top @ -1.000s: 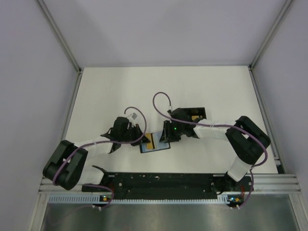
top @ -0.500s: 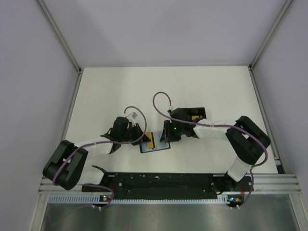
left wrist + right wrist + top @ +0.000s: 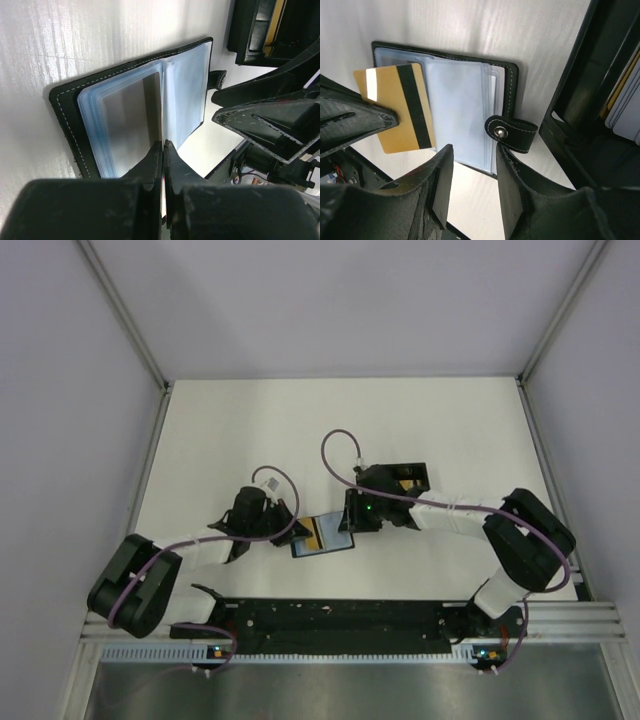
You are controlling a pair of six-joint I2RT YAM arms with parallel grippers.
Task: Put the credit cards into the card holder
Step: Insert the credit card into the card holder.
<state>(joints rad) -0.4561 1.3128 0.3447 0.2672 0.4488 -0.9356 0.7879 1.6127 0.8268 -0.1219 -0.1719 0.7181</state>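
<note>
Top external view: the card holder (image 3: 330, 546) lies open on the table (image 3: 220, 440) between the two grippers, clear sleeves facing up. More of the gold card (image 3: 317, 532) shows over it than a second ago, and the right arm's elbow has swung outward. The left gripper (image 3: 163, 147) is pinched on the card's edge. The right gripper (image 3: 470, 165) hangs spread above the holder's snap strap (image 3: 512, 131), beside the black box (image 3: 590, 100).

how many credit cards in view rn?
3 at least. A gold card pinched in the left gripper over the open card holder; a yellow card and a pale card, edges only, in the black box. More may be hidden there.
</note>
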